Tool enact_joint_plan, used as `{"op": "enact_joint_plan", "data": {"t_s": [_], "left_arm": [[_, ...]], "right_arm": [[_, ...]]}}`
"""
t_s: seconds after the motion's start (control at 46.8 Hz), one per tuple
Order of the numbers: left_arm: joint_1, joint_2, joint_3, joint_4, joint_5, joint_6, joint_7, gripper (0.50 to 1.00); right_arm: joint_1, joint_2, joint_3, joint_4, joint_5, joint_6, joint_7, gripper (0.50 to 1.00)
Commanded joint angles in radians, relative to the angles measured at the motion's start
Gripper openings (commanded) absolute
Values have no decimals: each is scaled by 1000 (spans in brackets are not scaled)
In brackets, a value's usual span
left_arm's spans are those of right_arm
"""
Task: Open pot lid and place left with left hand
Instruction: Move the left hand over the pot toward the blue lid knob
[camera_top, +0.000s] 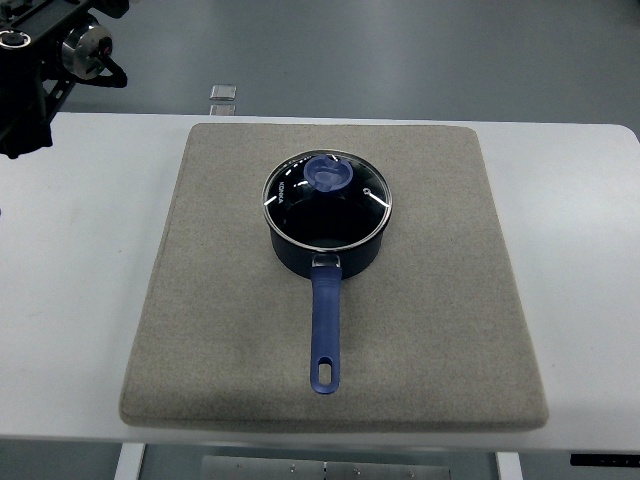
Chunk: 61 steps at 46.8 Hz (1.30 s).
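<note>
A dark blue saucepan stands in the middle of a grey felt mat, its long blue handle pointing toward the near edge. A glass lid with a blue knob sits closed on the pot. My left arm, black and mechanical, shows only at the top left corner, over the table's far left edge and well away from the pot. Nothing touches the lid. The right arm is out of the picture.
The mat lies on a white table, with bare tabletop on both sides of it. A small clear block sits at the table's far edge behind the mat. Grey floor lies beyond the table.
</note>
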Motion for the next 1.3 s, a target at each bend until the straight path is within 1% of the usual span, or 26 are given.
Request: {"op": "enact_joint_plan", "data": {"t_s": [0.0, 0.086, 0.128, 0.299, 0.406, 0.47, 0.535, 0.663, 0.791, 0.919, 1.112, 1.283], "left_arm": [[-22, 44, 5, -110, 154, -34, 3, 977], [-40, 70, 13, -169, 284, -69, 6, 977], [-46, 71, 25, -183, 324, -99, 8, 977], [-121, 88, 85, -187, 418, -270, 6, 977], [-157, 94, 88, -197, 501, -327, 3, 977], [-168, 96, 88, -213, 585, -336, 0, 977], [-171, 102, 87, -256, 651, -340, -5, 977], [-178, 133, 88, -338, 706, -344, -40, 977], [-163, 137, 87, -385, 829, -342, -64, 975], [-160, 139, 88, -404, 920, -342, -130, 969], [-160, 160, 88, -496, 1074, -342, -248, 958], [-152, 156, 88, -505, 1255, -334, -249, 954]], "right_arm": [[0, 0, 0, 0, 0, 0, -1, 917], [0, 0, 0, 0, 0, 0, 0, 917], [0, 0, 0, 0, 0, 0, -1, 917], [0, 0, 0, 0, 0, 0, 0, 917], [0, 0, 0, 0, 0, 0, 0, 917], [0, 0, 0, 0, 0, 0, -1, 917], [0, 0, 0, 0, 0, 0, -1, 917], [0, 0, 0, 0, 0, 0, -1, 917], [0, 0, 0, 0, 0, 0, 0, 917], [0, 0, 0, 0, 0, 0, 0, 917], [0, 0, 0, 0, 0, 0, -1, 917], [0, 0, 0, 0, 0, 0, -1, 917]]}}
